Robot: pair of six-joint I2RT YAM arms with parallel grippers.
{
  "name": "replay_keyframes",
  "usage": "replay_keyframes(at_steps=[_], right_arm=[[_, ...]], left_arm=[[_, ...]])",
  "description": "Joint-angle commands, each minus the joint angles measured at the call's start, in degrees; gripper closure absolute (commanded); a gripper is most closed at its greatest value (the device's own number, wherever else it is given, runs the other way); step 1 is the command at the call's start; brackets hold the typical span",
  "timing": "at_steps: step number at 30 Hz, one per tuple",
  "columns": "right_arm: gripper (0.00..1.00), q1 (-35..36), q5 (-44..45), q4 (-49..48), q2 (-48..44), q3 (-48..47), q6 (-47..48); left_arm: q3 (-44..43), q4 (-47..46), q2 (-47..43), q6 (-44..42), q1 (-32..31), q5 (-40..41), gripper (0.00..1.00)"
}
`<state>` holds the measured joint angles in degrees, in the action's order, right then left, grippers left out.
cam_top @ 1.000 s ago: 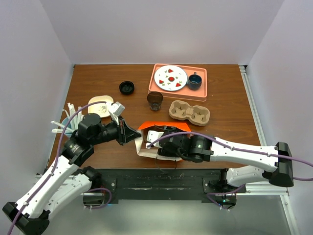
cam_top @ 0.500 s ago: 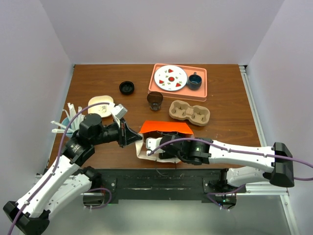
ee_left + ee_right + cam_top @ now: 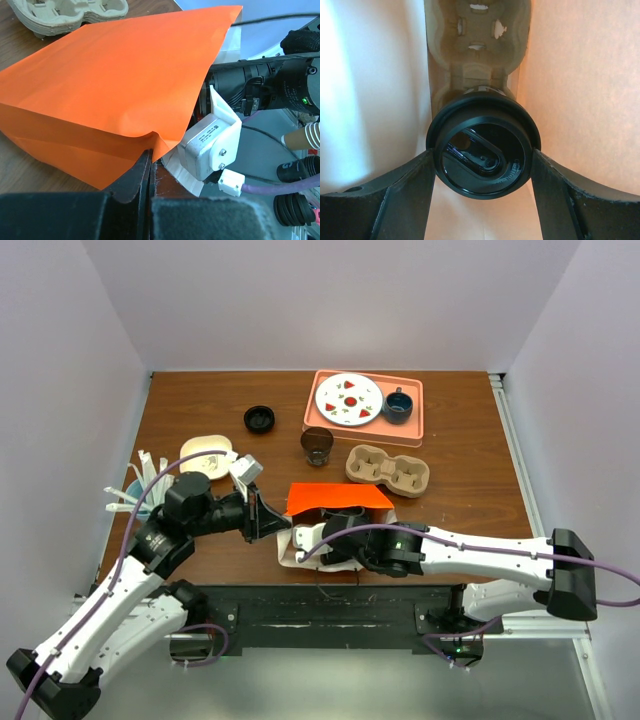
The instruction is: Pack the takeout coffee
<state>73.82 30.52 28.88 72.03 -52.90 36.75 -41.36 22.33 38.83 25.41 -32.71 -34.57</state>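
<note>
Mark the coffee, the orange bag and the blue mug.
coffee (image 3: 483, 150), right wrist view, middle of its black lid.
orange bag (image 3: 115, 75), left wrist view, its broad upper face.
blue mug (image 3: 397, 404), top view, its open mouth.

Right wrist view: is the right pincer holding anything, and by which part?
Yes. The right pincer grips the takeout coffee by opposite sides of its black lid rim, inside the orange bag.

Small dark disposable cup with a round black plastic lid (image 3: 483, 150): lid on, its top facing back toward the wrist, sip slot showing. The cup sits centred between the right claw's (image 3: 482, 154) two fingers, each finger touching the lid's rim on opposite sides.
</note>
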Motion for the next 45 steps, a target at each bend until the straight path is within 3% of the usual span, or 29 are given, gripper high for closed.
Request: replay_keyframes(at_steps=[1,22,45], right_arm=[[0.62,-0.08,1.81,-3.22,-0.57,-0.44,7.01],[0.62,-0.26,1.82,7.41,-4.18,-0.71,4.21],[0.62,-0.26,-2.48,2.23,-0.22,0.34,5.52]], left_arm=[[-1.35,-0.18,0.11,0.52,-0.25,-1.91,1.0],[1.46,0.26,-2.09,1.04,-0.34,-2.08,1.0],[2.25,-1.85,-2.88,2.89,-0.43,-4.02,1.0]])
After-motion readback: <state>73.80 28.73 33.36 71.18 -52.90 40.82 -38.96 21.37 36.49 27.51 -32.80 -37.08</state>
